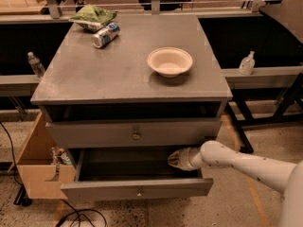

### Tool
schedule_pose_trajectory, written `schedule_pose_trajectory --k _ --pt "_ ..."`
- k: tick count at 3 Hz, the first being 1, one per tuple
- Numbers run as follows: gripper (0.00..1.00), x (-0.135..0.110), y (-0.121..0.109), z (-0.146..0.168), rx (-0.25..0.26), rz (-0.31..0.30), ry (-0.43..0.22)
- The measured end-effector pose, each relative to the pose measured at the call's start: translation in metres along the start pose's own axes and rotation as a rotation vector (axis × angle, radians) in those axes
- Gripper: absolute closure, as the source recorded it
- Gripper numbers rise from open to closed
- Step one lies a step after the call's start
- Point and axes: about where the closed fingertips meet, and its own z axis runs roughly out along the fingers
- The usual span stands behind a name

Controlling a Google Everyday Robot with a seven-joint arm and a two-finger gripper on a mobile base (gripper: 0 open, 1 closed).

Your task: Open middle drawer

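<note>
The grey cabinet (128,74) shows two drawer fronts with small brass knobs. The upper front (136,135) stands nearly closed under a dark gap. The middle drawer (139,192) below it is pulled out towards me, its dark inside exposed. My gripper (176,159) is at the end of my white arm (236,162). It reaches in from the right and sits inside the open drawer at its right side, just under the upper front. Any drawer lower down is hidden.
On the cabinet top are a cream bowl (169,61), a lying can (105,35) and a green bag (92,16). An open cardboard box (40,167) stands at the left of the cabinet. Bottles stand on side ledges (35,64) (246,63).
</note>
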Motion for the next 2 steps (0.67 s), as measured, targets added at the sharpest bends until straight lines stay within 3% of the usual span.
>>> schedule_pose_trajectory --k 1,2 --pt "1.00 -0.014 0.017 -0.010 -0.009 -0.008 -0.008" --pt "1.00 -0.013 0.034 -0.010 -0.040 0.017 0.006"
